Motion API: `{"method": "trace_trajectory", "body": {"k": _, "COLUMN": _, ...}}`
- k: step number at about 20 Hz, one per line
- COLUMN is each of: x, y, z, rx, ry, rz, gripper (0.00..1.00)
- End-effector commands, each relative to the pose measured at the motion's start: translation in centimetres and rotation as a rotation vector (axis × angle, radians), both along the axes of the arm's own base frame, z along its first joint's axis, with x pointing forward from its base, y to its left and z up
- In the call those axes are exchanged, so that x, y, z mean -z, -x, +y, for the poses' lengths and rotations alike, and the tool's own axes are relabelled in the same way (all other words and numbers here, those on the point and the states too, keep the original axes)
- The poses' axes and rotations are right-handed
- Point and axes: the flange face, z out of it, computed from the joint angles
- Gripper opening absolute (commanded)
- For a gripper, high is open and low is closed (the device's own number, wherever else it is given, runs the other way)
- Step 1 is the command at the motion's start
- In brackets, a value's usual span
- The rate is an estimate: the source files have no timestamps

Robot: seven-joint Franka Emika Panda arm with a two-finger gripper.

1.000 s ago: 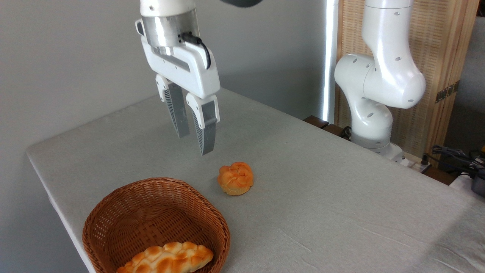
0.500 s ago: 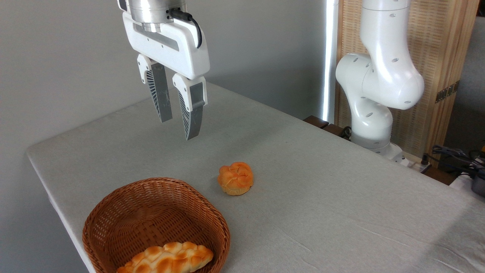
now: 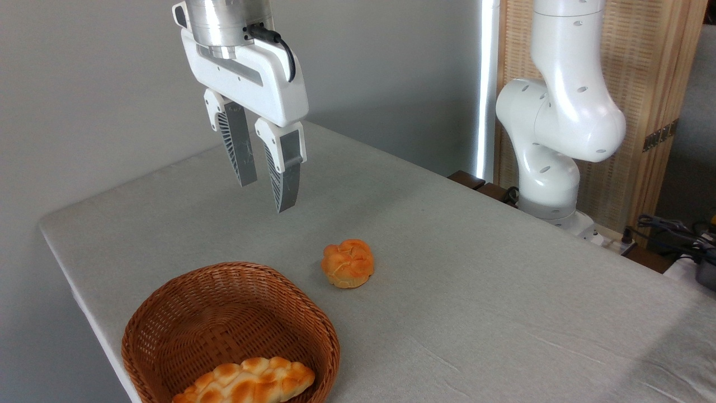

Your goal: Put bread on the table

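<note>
Toward the tabletop's middle the bread sat clear of the basket, my gripper above, fully open and empty; I judged retreating straight up safest.

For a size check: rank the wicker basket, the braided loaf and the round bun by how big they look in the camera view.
1. Wicker basket, by far the largest.
2. Braided loaf, cut off by the frame and nearer the camera.
3. Round bun, the smallest, on the table.
</note>
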Motion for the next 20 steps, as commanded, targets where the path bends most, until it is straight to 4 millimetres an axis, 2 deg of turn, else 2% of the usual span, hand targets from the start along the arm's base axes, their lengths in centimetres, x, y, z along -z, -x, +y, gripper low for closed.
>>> {"method": "trace_trajectory", "body": {"k": 1, "x": -0.2, "y": 0.4, "z": 0.8, "rx": -0.001, "ry": 0.004, "rz": 0.018, "gripper": 1.0}}
{"method": "trace_trajectory", "body": {"k": 10, "x": -0.1, "y": 0.6, "z": 0.7, "rx": -0.001, "ry": 0.002, "rz": 0.035, "gripper": 1.0}}
{"method": "trace_trajectory", "body": {"k": 16, "x": -0.2, "y": 0.5, "z": 2.0, "rx": -0.021, "ry": 0.014, "rz": 0.033, "gripper": 1.0}}
{"method": "trace_trajectory", "body": {"k": 20, "x": -0.5, "y": 0.4, "z": 2.0, "rx": -0.026, "ry": 0.011, "rz": 0.024, "gripper": 1.0}}
